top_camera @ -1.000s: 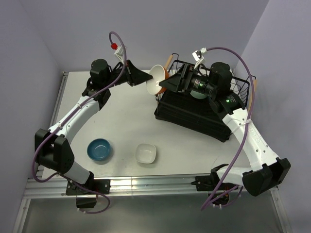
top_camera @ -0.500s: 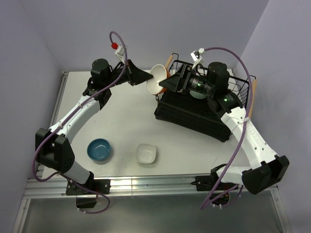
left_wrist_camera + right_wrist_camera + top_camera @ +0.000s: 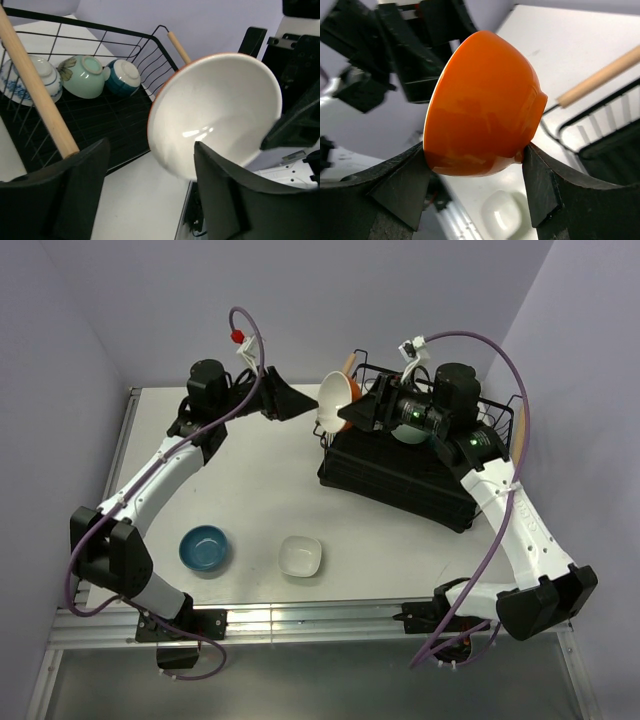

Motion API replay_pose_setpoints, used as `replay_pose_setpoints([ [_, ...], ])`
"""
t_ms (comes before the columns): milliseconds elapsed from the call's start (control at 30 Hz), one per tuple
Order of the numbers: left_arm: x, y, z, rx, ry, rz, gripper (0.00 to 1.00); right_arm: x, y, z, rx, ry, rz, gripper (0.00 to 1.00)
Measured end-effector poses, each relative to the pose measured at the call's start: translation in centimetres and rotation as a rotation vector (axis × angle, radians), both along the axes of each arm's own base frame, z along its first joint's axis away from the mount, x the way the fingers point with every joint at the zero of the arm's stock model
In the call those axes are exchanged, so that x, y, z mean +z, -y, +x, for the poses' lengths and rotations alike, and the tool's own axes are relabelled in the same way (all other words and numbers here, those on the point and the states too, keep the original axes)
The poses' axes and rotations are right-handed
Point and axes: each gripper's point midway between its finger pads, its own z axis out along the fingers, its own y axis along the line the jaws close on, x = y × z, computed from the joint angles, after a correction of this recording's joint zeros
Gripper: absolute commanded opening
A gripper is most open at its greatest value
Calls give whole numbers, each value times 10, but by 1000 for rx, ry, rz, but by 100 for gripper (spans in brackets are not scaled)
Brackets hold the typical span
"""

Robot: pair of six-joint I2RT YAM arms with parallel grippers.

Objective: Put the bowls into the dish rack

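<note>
A bowl with a white inside and orange outside [image 3: 335, 400] hangs in the air at the left end of the dish rack [image 3: 400, 480]. My right gripper [image 3: 352, 412] is shut on it, a finger pressed to each side of the orange wall [image 3: 485, 105]. My left gripper [image 3: 298, 401] stands open just left of it, fingers apart from the white inside [image 3: 220, 110]. In the rack lie a blue-and-white patterned bowl [image 3: 30, 80], a mint green one [image 3: 85, 75] and a blue one [image 3: 124, 77]. On the table sit a blue bowl [image 3: 204, 548] and a squarish white bowl [image 3: 300, 556].
The rack's wooden handle [image 3: 35, 85] crosses close in front of my left gripper [image 3: 150, 150]. The other handle [image 3: 521, 435] is at the rack's far right end. Lilac walls close in the table on three sides. The squarish white bowl [image 3: 502, 212] shows below my right gripper [image 3: 475, 150].
My left gripper has opened and let go of the orange-and-white bowl. The right gripper closed on it half a second earlier and now carries it alone, slightly to the right.
</note>
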Motion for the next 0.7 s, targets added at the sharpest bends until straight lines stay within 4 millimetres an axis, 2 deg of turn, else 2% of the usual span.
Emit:
replay_pose_setpoints([
  [67,-2,-6,1,10,-5,14,81,-4,12,7,-32,37,-57,0],
  [233,2,-31,6,65,9,46,82,-17,44,21,-116,122,-248,0],
  [333,6,-45,8,96,26,58,82,-34,61,31,-135,171,-396,0],
  [500,16,-60,5,127,54,68,82,-70,83,63,-132,170,-650,0],
  [600,20,-64,2,133,61,69,82,-107,98,86,-142,114,-793,0],
  [633,20,-65,1,134,62,69,82,-112,100,88,-141,105,-809,0],
  [700,21,-67,1,141,66,72,82,-134,107,97,-138,58,-880,0],
])
